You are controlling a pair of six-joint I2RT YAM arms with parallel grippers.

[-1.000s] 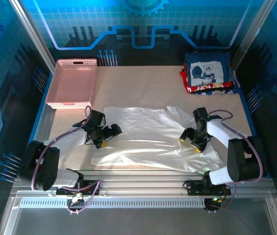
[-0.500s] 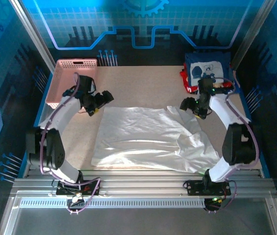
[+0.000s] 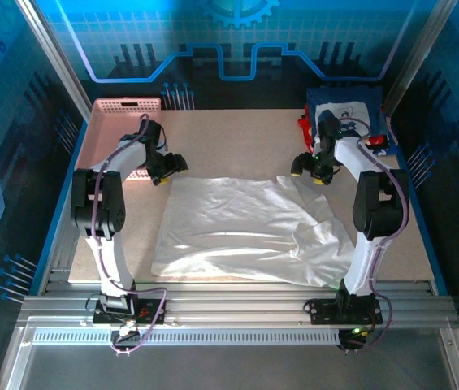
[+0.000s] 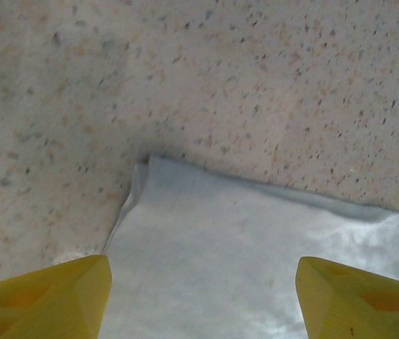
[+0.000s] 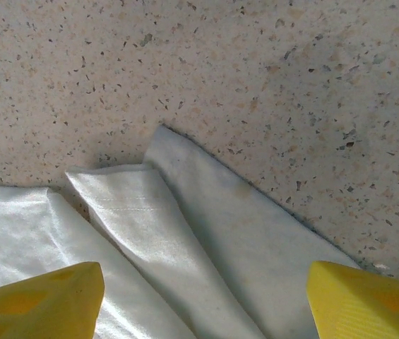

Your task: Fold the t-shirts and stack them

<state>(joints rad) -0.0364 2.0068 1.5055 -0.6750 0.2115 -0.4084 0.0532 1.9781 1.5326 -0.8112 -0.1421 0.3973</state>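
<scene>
- White t-shirt [image 3: 245, 227]: thin cloth, soft sheen where light hits, creased. Up close you see fine smooth weave and a stitched hem.
- Surface [image 3: 237, 134] under it: hard, speckled beige, stone-like, faint gloss.
- Your left jaws' fingertips [image 4: 44, 300] and right jaws' fingertips [image 5: 37, 300]: yellow, matt plastic look, faceted.
- Basket [image 3: 123, 130]: pink plastic lattice.
- Folded t-shirts [image 3: 359, 106]: printed matt cloth.
- Frame rails [image 3: 229, 313]: brushed metal.

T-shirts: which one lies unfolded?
The white t-shirt, spread open in the middle; the others sit folded in a stack at the far right corner.
</scene>
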